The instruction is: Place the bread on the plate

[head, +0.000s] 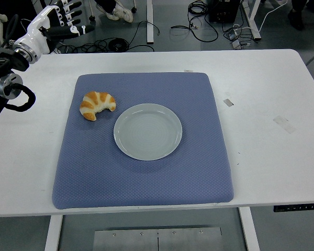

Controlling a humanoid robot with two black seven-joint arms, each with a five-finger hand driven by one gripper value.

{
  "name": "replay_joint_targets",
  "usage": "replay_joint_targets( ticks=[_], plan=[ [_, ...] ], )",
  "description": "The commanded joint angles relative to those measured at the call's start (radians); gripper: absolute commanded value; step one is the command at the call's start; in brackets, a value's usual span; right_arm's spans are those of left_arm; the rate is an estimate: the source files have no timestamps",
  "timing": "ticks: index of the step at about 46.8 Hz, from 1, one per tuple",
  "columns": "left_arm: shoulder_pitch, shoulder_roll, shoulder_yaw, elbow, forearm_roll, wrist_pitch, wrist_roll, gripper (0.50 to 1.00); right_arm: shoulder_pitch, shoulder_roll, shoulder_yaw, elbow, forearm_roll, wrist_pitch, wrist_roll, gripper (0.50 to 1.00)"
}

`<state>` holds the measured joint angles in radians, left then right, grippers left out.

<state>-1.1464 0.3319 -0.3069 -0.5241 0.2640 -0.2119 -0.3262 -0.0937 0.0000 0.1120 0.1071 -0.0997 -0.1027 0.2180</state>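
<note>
Blue padded mat covers the middle of the white table, and everything that matters sits on it. The bread, a croissant-shaped piece, lies on the mat's far-left part, just beside the plate but not touching it, curled with its open side facing the near-right. The plate has nothing on it, so the job hasn't really begun.

Only the left hand is in sight, up at the far-left corner above the table's edge, fingers spread loosely and holding nothing. It's well apart from the bread.

If I were calling it, the hand needs to come right and nearer, then drop over the thick middle of the croissant, not the thin tips. Those would probably flex or slip. Pinch across the arc, thumb on one side and fingers on the other. The lift can stay low, since the plate is so close, and the release wants to be near the plate's centre.
</note>
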Motion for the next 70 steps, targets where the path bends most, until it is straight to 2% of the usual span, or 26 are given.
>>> replay_joint_targets(
  ticks=[1, 10, 15, 39, 70],
  plan=[
    [-0.029, -0.001, 0.066, -0.010, 0.000, -0.004, -0.001, 0.972, 0.000, 0.000, 0.000, 0.000, 0.000, 0.000, 0.000, 1.000],
    [-0.073, 0.007, 0.143, -0.013, 0.001, -0.118, 0.003, 0.972, 0.000, 0.000, -0.002, 0.000, 0.000, 0.000, 0.000, 1.000],
    [-0.092, 0.012, 0.190, -0.013, 0.023, -0.161, 0.004, 0.971, 0.000, 0.000, 0.000, 0.000, 0.000, 0.000, 0.000, 1.000],
    [-0.093, 0.016, 0.457, -0.011, 0.086, -0.188, 0.009, 0.971, 0.003, 0.000, 0.000, 0.000, 0.000, 0.000, 0.000, 1.000],
    [-0.104, 0.044, 0.485, -0.011, 0.282, -0.212, 0.009, 0.968, 0.005, 0.000, 0.000, 0.005, 0.000, 0.000, 0.000, 1.000]
  ],
)
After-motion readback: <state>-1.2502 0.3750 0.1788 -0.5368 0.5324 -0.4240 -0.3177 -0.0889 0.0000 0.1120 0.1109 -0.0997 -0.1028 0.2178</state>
